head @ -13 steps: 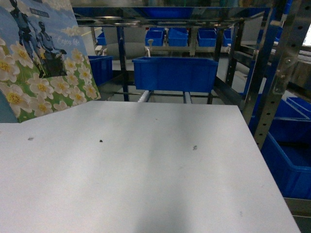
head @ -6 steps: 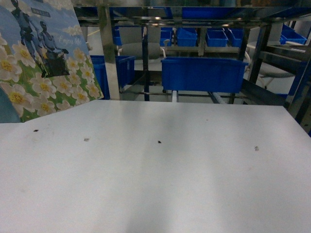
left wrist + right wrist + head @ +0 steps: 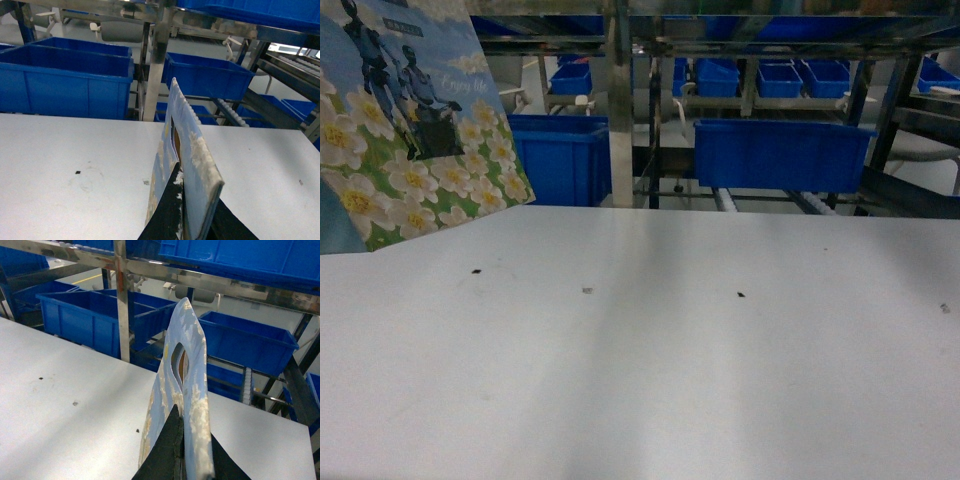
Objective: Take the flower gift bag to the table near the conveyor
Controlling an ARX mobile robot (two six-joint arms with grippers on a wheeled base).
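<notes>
Risk: both my grippers, left (image 3: 183, 212) and right (image 3: 181, 450), pinch the flower gift bag (image 3: 405, 120) above the table (image 3: 650, 350); thin paper could slip.

Daisy-printed pale blue flower gift bag (image 3: 410, 120), white speckled table (image 3: 650, 360), blue bins (image 3: 780, 155)

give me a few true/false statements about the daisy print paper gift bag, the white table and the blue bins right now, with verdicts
1. The daisy-printed paper gift bag shows at the upper left of the head view. True.
2. Both wrist views show dark gripper fingers closed on the bag's edge. True.
3. The white tabletop is covered with blue plastic bins. False: the blue plastic bins sit beyond its far edge, in the steel frame.
4. The bag lies flat on the table. False: it stands edge-up in the fingers.
5. The tabletop carries a few small dark specks. True.
</notes>
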